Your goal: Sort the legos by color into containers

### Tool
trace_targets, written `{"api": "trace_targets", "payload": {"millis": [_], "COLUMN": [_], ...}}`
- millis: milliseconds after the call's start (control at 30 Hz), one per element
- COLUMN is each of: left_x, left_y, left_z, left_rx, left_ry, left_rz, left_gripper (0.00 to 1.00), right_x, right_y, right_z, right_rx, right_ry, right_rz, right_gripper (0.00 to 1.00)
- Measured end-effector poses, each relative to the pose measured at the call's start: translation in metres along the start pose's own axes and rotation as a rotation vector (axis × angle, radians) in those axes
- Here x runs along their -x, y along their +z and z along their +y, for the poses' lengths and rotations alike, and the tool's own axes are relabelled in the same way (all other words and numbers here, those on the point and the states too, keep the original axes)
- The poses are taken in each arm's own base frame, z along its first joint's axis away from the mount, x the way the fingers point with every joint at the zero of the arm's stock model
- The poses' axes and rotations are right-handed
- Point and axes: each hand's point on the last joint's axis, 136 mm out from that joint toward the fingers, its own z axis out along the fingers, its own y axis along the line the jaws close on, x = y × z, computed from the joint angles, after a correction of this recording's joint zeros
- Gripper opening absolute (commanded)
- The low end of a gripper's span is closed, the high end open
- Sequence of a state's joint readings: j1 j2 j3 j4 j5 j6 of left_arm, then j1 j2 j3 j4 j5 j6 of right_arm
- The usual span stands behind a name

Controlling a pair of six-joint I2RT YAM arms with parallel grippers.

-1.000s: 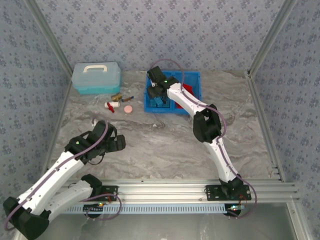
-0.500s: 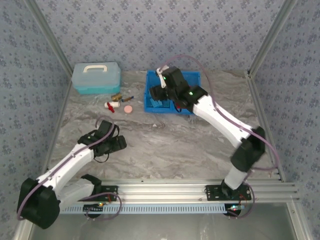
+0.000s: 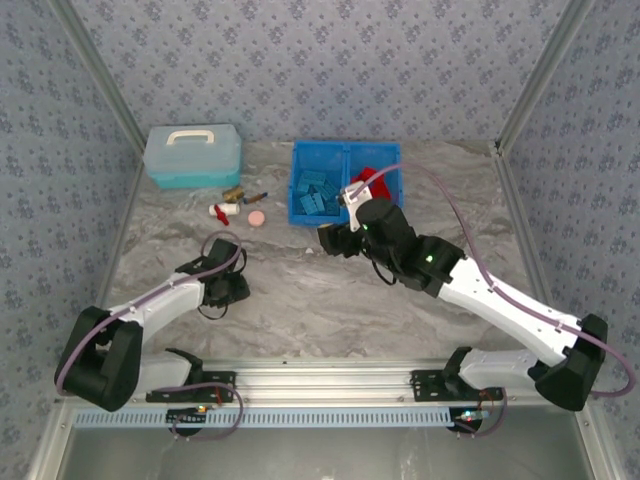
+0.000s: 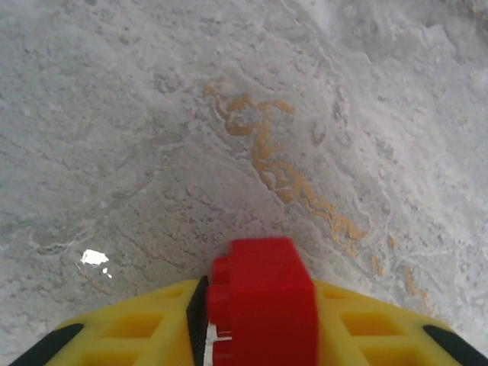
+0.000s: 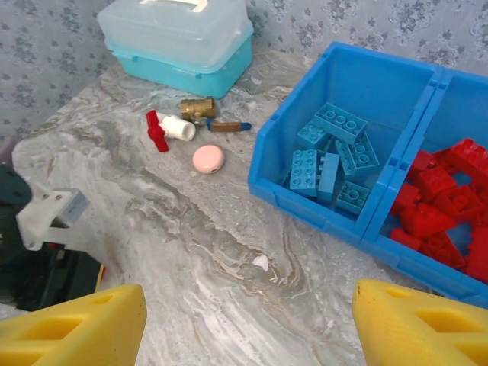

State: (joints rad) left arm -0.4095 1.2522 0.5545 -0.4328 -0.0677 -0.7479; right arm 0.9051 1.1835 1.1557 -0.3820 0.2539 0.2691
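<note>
The right end effector [image 3: 335, 238] has drawn back off the bin [image 5: 320, 217] and hangs spread and empty. The left end effector [image 3: 232, 288] grips a red lego [image 4: 263, 297], apparently just above the bench [image 4: 152, 114]. The red compartment [image 5: 465, 99] lies well away to its far right, nearer the right arm.

Bright, even light from above leaves only soft, pale shadows on the marbled table [image 3: 300, 312]. In the left wrist view a small white glare spot [image 4: 95, 258] sits at near left, and the red brick [image 4: 263, 290] pinched in the left gripper [image 4: 259, 324] is soft from closeness. In the right wrist view the right gripper [image 5: 249, 305], its yellow fingers [image 5: 72, 328] wide apart, blurs at the near corners, while the blue bin [image 5: 305, 204] is sharp but stretched towards the right edge.
</note>
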Motion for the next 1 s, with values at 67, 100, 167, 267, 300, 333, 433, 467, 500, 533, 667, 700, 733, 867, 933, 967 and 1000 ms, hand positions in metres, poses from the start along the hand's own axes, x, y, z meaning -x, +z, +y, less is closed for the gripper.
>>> {"api": "trace_targets", "payload": {"millis": [67,100,167,267,300,333,433,467,500,533,667,700,733,867,933,967,1000], "left_x": [0.001,0.002,0.009,0.035,0.046,0.057,0.083,0.089,0.096,0.101,0.12,0.125,0.131,0.147,0.153,0.153,0.153], "left_y": [-0.002,-0.006,-0.021,-0.064,-0.084,-0.106,-0.159,-0.17,-0.178,-0.181,-0.161,-0.15,-0.135,-0.084,-0.058,-0.049,-0.038], "left_z": [-0.002,-0.005,-0.015,-0.06,-0.084,-0.11,-0.185,-0.206,-0.23,-0.252,-0.329,-0.344,-0.361,-0.409,-0.426,-0.431,-0.435], "left_rx": [-0.014,-0.024,-0.052,-0.147,-0.198,-0.247,-0.37,-0.39,-0.409,-0.419,-0.417,-0.409,-0.394,-0.36,-0.347,-0.343,-0.341], "left_ry": [-0.002,-0.003,0.011,0.072,0.103,0.138,0.233,0.263,0.294,0.325,0.422,0.438,0.453,0.49,0.5,0.503,0.507], "left_rz": [-0.004,-0.008,-0.027,-0.115,-0.156,-0.195,-0.297,-0.32,-0.342,-0.361,-0.398,-0.401,-0.404,-0.412,-0.415,-0.415,-0.412], "left_gripper": [0.08,0.06,0.05,0.06,0.06,0.06,0.06,0.06,0.06,0.06,0.07,0.08,0.08,0.12,0.19,0.23,0.28], "right_x": [0.004,0.006,0.009,0.012,0.011,0.01,0.001,-0.003,-0.008,-0.014,-0.034,-0.039,-0.043,-0.055,-0.061,-0.065,-0.07], "right_y": [-0.01,-0.016,-0.03,-0.052,-0.06,-0.066,-0.079,-0.081,-0.084,-0.087,-0.101,-0.106,-0.112,-0.129,-0.131,-0.131,-0.129], "right_z": [0.002,0.002,-0.001,-0.008,-0.01,-0.013,-0.023,-0.028,-0.033,-0.039,-0.058,-0.063,-0.068,-0.081,-0.084,-0.085,-0.085], "right_rx": [0.005,0.005,0.003,-0.002,-0.005,-0.01,-0.036,-0.051,-0.069,-0.087,-0.137,-0.147,-0.155,-0.165,-0.167,-0.171,-0.176], "right_ry": [0.007,0.012,0.028,0.06,0.074,0.085,0.115,0.125,0.135,0.146,0.189,0.201,0.216,0.279,0.306,0.313,0.318], "right_rz": [-0.023,-0.038,-0.072,-0.123,-0.141,-0.154,-0.168,-0.168,-0.166,-0.162,-0.158,-0.159,-0.163,-0.179,-0.173,-0.162,-0.147], "right_gripper": [0.75,0.76,0.76,0.78,0.79,0.8,0.85,0.86,0.87,0.88,0.89,0.89,0.89,0.9,0.9,0.91,0.91]}}
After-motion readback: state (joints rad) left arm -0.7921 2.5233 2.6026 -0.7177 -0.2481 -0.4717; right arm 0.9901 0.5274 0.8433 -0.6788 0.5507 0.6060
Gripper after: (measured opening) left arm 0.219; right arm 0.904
